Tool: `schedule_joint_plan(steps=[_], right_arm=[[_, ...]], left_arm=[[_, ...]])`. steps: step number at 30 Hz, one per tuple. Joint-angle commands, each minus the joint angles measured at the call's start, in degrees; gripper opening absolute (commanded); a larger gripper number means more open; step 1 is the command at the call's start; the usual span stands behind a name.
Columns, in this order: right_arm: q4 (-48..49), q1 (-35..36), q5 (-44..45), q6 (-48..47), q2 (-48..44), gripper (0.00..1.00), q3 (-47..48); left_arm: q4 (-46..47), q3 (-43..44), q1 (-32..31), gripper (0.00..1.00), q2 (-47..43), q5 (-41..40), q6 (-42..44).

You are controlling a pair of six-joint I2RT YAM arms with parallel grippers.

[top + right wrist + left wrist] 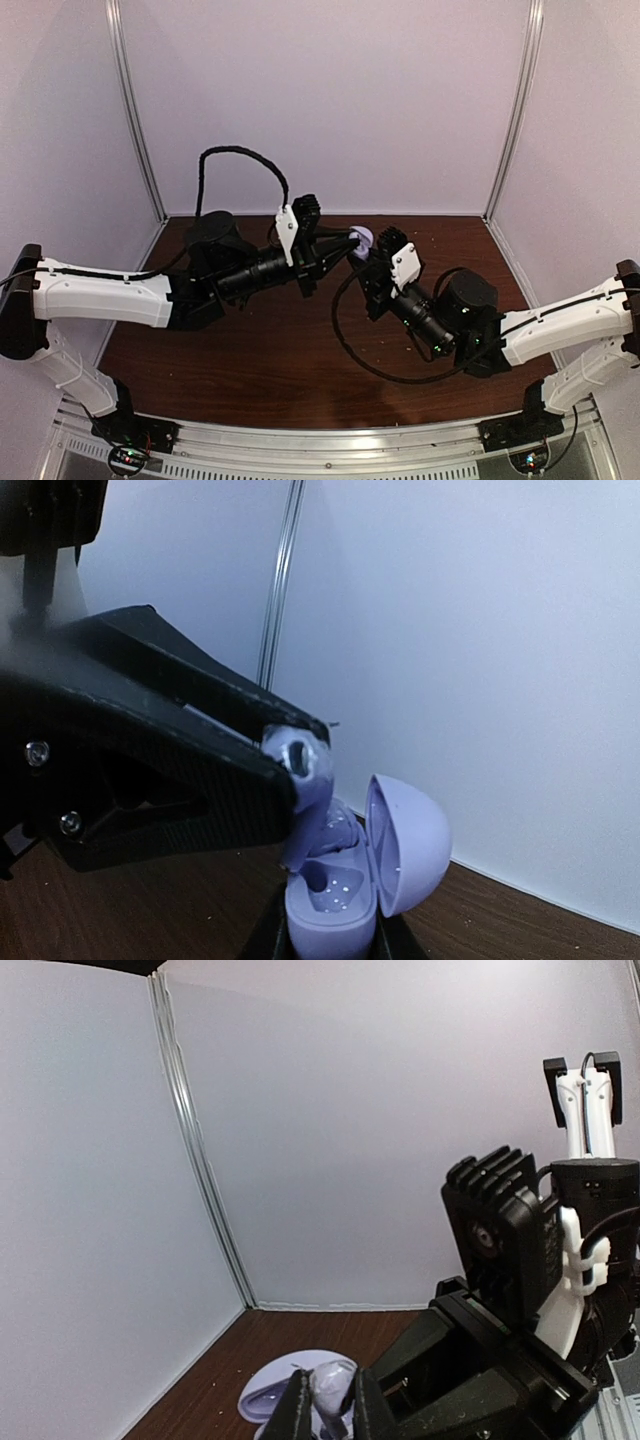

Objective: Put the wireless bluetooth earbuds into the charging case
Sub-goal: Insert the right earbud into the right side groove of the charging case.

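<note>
Bolted at the near edge, the white left arm (100, 295) reaches over the brown wooden table (280, 350); left gripper (330, 1415) is nearly closed, pinching a tiny pale purple earbud (298, 758) just above the open round purple plastic charging case (333, 905); right gripper (330, 948) is closed tight around that case, lid standing up.

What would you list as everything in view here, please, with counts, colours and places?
charging case: one, lavender, lid open, held upright over the table's far middle
earbud: one, pale whitish, pinched just above the case's open wells
table: one, dark brown wood, under both arms
walls: three, white, at left, back and right
left end effector: one, black, shut on the earbud
right end effector: one, black, shut on the charging case from below
</note>
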Motion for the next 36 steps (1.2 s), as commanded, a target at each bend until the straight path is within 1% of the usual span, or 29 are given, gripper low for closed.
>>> schedule_joint_plan(steps=[1,7,17,23,26,30,36], right_arm=[[1.63,0.33,0.46,0.73,-0.35,0.0,1.4],[1.81,0.33,0.04,0.76,-1.15,0.0,1.11],[1.63,0.49,-0.45,0.77,-0.63,0.0,1.63],[2.18,0.42,-0.25,0.71,-0.63,0.0,1.89],[3.04,0.47,0.46,0.71,-0.8,0.0,1.77],[3.82,0.42,1.31,0.91,-1.07,0.0,1.64],[3.98,0.42,1.89,0.94,-1.11,0.0,1.7]], left_arm=[[2.2,1.44,-0.16,0.12,0.26,-1.53,-0.16],[2.15,1.14,-0.14,0.12,0.61,-3.22,0.04],[1.67,1.57,-0.16,0.12,1.49,-1.93,-0.51],[1.46,1.41,-0.12,0.12,1.58,-2.76,-0.69],[1.04,1.4,-0.16,0.13,1.71,-4.27,-0.85],[0.31,1.55,-0.16,0.17,2.09,-5.34,-1.02],[-0.05,1.36,-0.16,0.17,2.83,-6.34,-1.25]])
